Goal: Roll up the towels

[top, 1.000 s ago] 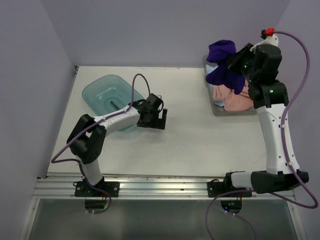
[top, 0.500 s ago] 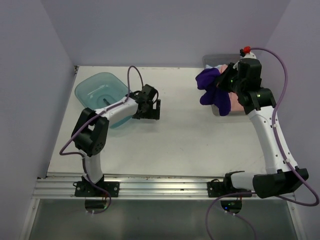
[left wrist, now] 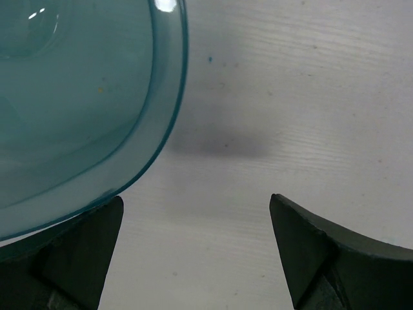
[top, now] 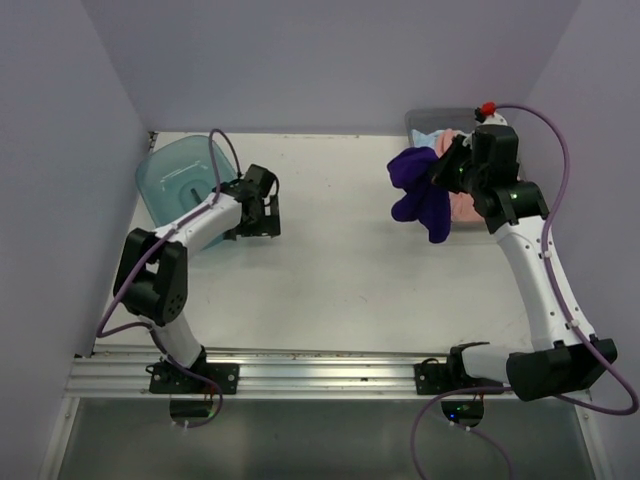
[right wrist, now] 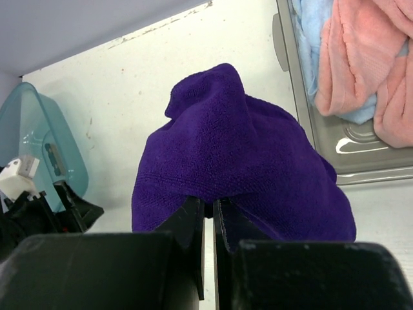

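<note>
The white bench (top: 350,290) carries everything, and I'm using the grey bin (right wrist: 368,165) at its far right corner as my reference. The teal tub (top: 170,175) sits well apart from the bin, way over on the opposite side.

The dark purple towel (top: 418,190) hangs in the air just beside the bin's left edge, all bunched and drooping. The right hand (right wrist: 208,205) has its fingers pressed together, pinching a fold at the top of it. The salmon pink towel (right wrist: 364,58) is inside the bin, and the light blue one (right wrist: 310,26) is tucked in beside it. The left hand (left wrist: 197,213) is spread wide with nothing in it, far from the bin, right at the tub's rim.

Looks to me like the fetch step: first towel out, no rolling yet. I'd say the next move means lowering it onto open bench left of the bin and getting it flat. The left hand probably has to come over and tug a corner out, since a bunched towel won't roll.
</note>
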You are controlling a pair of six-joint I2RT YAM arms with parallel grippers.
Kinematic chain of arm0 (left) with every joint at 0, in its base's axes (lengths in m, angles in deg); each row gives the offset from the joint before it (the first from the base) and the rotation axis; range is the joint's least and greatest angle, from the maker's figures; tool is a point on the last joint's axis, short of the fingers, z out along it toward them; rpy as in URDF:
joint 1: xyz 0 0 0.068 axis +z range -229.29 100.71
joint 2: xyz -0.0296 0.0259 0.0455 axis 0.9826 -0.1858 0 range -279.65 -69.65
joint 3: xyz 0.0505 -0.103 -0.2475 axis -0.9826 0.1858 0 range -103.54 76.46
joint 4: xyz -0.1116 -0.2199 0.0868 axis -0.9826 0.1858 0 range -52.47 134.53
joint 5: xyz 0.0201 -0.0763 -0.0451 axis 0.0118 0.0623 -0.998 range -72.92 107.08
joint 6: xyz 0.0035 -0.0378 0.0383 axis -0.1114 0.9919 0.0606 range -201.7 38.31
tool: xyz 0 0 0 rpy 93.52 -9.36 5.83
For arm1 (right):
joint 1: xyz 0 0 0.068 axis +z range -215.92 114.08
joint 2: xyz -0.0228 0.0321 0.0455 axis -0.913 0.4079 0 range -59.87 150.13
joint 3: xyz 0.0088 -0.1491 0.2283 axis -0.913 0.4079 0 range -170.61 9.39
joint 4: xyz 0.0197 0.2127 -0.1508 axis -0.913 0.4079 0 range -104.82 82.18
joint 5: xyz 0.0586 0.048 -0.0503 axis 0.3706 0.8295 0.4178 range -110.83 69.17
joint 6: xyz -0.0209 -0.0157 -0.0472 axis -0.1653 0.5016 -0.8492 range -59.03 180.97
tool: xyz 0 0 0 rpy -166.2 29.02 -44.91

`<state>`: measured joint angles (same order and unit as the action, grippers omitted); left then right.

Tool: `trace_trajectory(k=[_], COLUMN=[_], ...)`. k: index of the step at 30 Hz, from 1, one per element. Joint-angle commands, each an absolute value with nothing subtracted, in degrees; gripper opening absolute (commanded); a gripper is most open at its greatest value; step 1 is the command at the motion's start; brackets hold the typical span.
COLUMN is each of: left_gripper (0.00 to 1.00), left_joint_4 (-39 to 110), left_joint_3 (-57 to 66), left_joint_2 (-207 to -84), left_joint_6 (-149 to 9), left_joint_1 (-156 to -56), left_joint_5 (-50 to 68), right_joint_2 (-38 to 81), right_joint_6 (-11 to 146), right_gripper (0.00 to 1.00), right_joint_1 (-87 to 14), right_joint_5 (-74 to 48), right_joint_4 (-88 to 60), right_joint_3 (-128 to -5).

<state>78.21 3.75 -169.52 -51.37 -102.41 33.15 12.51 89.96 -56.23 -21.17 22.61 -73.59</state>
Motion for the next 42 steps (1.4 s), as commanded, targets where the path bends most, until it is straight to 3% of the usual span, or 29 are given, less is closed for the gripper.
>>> trace_trajectory(k=[1, 9, 14, 21, 23, 24, 27, 31, 38, 42], left_gripper=[1.00, 1.00, 1.00, 1.00, 1.00, 1.00, 1.00, 1.00, 1.00, 1.00], left_joint_4=[81.29, 84.64, 83.06, 80.77, 80.51, 80.33, 80.24, 81.03, 82.88, 82.97], left_joint_3=[5.70, 8.07, 9.31, 5.63, 4.66, 4.13, 2.38, 1.22, 0.52, 3.50], left_joint_2=[-165.81, -161.33, -159.39, -165.70, -166.85, -167.55, -169.05, -168.62, -159.76, -153.16], left_joint_6=[-51.29, -49.79, -50.49, -53.39, -54.01, -54.27, -54.80, -55.59, -55.76, -55.51], left_joint_1=[-99.17, -95.47, -92.48, -89.76, -88.88, -88.61, -86.08, -84.65, -85.09, -90.52], left_joint_5=[37.29, 41.07, 41.08, 41.16, 41.25, 41.77, 41.34, 41.78, 37.13, 33.26], right_joint_2=[11.67, 12.73, 14.22, 18.00, 20.18, 21.16, 23.54, 21.08, 18.71, 18.18], right_joint_6=[87.95, 87.16, 88.82, 92.87, 93.40, 93.23, 92.43, 92.35, 90.07, 89.53], right_gripper=[0.00, 0.00, 0.00, 0.01, 0.23, 0.51, 0.72, 0.77, 0.74, 0.75], right_joint_1=[-56.17, -52.49, -44.05, -32.55, -30.52, -29.37, -27.34, -28.30, -32.61, -32.53], right_joint_5=[-18.64, -15.82, -16.52, -18.27, -17.84, -17.75, -18.01, -22.75, -23.38, -22.76], right_joint_4=[22.53, 22.80, 21.66, 18.40, 17.79, 18.05, 21.03, 22.44, 25.07, 26.05], right_joint_3=[-73.50, -71.39, -68.76, -63.23, -61.73, -61.63, -61.72, -60.31, -55.23, -50.83])
